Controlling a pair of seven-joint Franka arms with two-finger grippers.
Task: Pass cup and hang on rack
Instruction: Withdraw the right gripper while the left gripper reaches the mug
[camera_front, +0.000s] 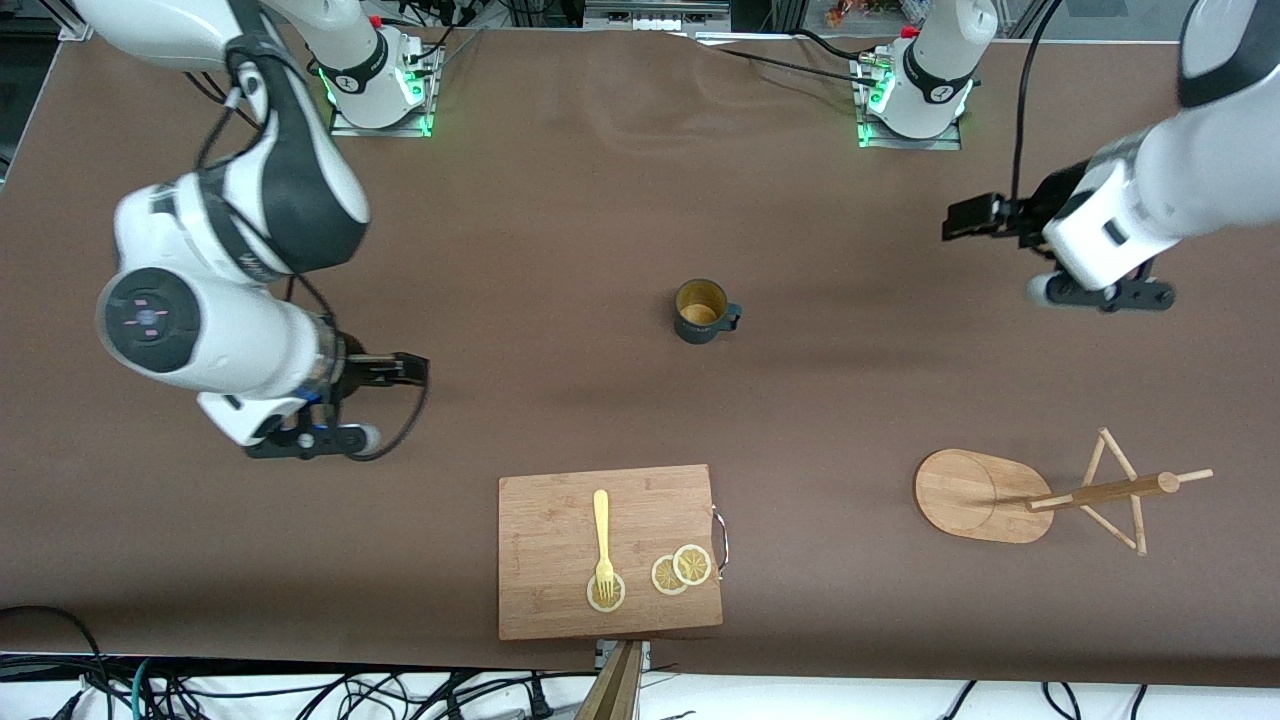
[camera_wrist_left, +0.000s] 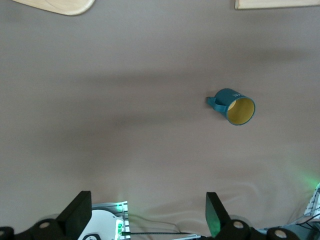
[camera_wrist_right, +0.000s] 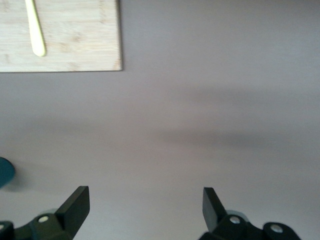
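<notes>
The dark teal cup (camera_front: 703, 310) stands upright in the middle of the table, yellow inside showing, its handle toward the left arm's end. It also shows in the left wrist view (camera_wrist_left: 234, 106), and as a teal sliver in the right wrist view (camera_wrist_right: 5, 171). The bamboo rack (camera_front: 985, 495) stands toward the left arm's end, nearer the front camera than the cup, with its post and pegs (camera_front: 1120, 490) bare. My right gripper (camera_front: 412, 369) is open and empty over bare table, well apart from the cup. My left gripper (camera_front: 962, 218) is open and empty over bare table, also well apart from it.
A rectangular wooden cutting board (camera_front: 610, 565) lies near the front edge, with a yellow fork (camera_front: 602, 535) and lemon slices (camera_front: 680, 570) on it. Cables run past the table's edges. The brown table (camera_front: 560, 200) is bare around the cup.
</notes>
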